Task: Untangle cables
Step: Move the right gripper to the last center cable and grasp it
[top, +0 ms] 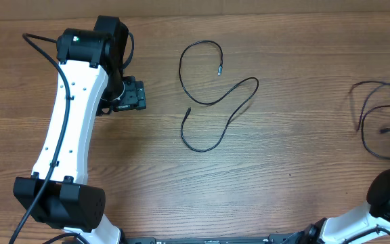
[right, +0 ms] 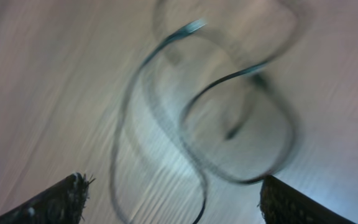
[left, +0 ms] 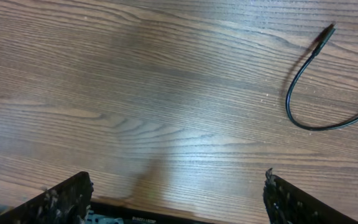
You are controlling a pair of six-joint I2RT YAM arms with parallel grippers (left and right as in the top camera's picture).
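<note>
Wood table (top: 296, 135). Left pincer (left: 176, 179) wide apart, empty. Right pincer (right: 171, 179) wide apart, empty, above blurred cables (right: 202, 186).

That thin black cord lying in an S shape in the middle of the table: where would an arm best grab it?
Probably just behind the plug end nearest the left gripper, coming straight down from above. The cord is thin and lies flat on the table, and that end sits free of the other bends, so open fingers can straddle it across its run and pinch.
</note>
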